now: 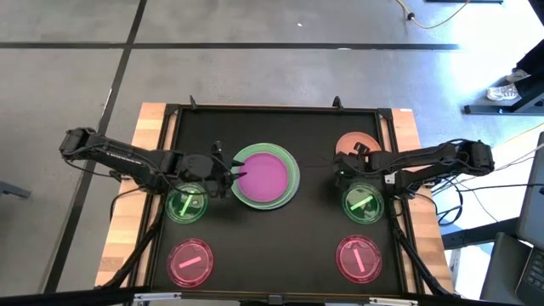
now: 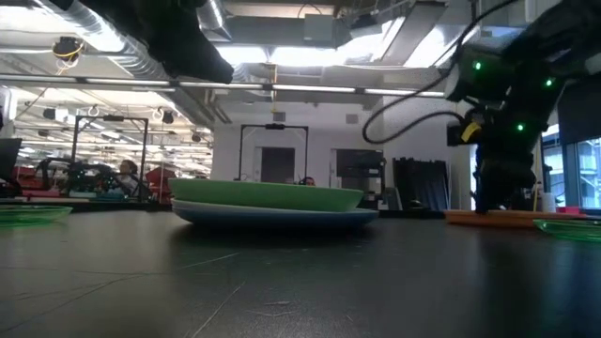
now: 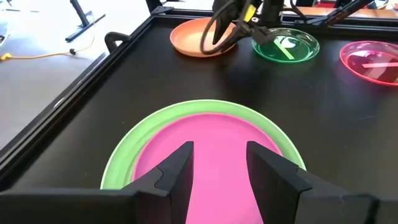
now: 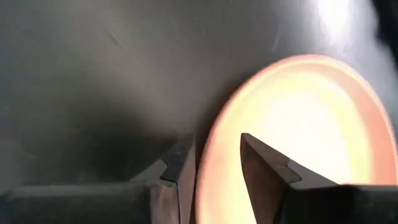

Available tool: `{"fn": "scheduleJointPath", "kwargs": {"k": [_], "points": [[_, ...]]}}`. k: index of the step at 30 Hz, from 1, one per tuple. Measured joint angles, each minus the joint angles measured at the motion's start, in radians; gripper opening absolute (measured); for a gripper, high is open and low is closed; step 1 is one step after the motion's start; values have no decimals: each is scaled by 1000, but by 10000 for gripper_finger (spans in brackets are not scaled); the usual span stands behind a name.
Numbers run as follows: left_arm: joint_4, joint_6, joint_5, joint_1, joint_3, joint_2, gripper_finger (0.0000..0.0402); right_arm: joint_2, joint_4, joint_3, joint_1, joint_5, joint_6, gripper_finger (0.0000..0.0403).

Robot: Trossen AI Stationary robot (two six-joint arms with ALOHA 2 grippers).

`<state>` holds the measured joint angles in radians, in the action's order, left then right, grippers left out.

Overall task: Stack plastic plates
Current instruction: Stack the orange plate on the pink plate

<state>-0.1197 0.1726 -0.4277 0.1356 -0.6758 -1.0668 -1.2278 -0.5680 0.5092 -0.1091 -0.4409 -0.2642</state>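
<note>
Black table (image 1: pixel 280 238), workshop behind. Nearest, two pink-red plates (image 1: pixel 190 260); mid-table, magenta plate (image 1: pixel 263 176) tops the stack. Left pincer (image 3: pixel 219 163) hovers apart above it. Right pincer (image 4: pixel 217 163), parted, straddles the orange plate (image 4: pixel 298 137) rim — likely next: clamp, lift, carry to stack.

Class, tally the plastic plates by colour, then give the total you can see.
Round magenta plastic plate: 1
Large green plate: 1
Blue plate: 1
Orange plate: 1
Small translucent green plates: 2
Small translucent pink-red plates: 2
Total: 8
</note>
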Motion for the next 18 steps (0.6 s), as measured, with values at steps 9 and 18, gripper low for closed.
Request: {"fn": "scheduleJointPath", "kwargs": {"k": [9, 18], "points": [[1, 0, 0, 0, 0, 0, 141, 0, 126, -75, -100, 50, 61, 93], [0, 1, 0, 0, 0, -1, 141, 0, 196, -81, -107, 82, 172, 17]]}}
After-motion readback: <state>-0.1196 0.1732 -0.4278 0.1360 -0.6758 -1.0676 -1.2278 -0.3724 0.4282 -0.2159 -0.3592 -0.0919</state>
